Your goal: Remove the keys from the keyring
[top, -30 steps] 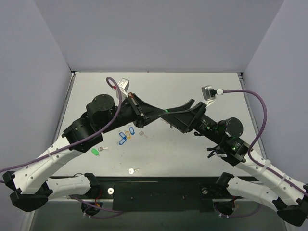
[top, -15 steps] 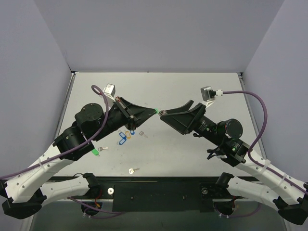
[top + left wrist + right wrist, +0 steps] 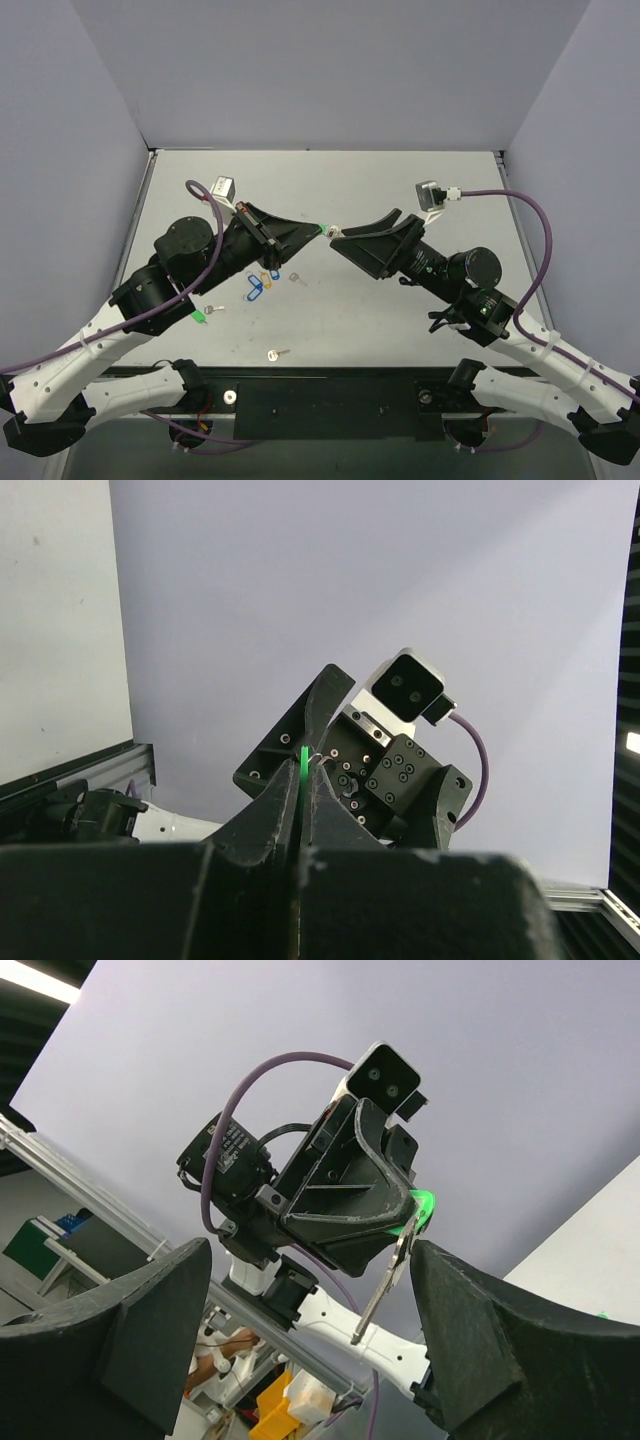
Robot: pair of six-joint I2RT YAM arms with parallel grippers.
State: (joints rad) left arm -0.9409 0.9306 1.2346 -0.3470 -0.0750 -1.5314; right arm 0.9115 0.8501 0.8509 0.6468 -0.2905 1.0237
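My left gripper (image 3: 320, 230) is held above the table's middle, shut on the light-green keyring (image 3: 424, 1204) tag, which shows edge-on between the fingers (image 3: 303, 765). One silver key (image 3: 385, 1282) hangs down from the tag's thin ring. My right gripper (image 3: 338, 236) faces the left one tip to tip. It stands open (image 3: 312, 1248), with the key's head just beside its right finger (image 3: 480, 1330) and the left finger far off.
On the table below lie three blue tags (image 3: 255, 290), an orange tag (image 3: 265, 276), a brighter green tag (image 3: 198, 316) and loose silver keys (image 3: 278, 353) (image 3: 297, 278). The side walls and the arms' purple cables (image 3: 520, 200) stand close.
The left gripper has drawn back to the left, out of the crossing with the right one, so the tips now meet. The right jaws have narrowed somewhat.
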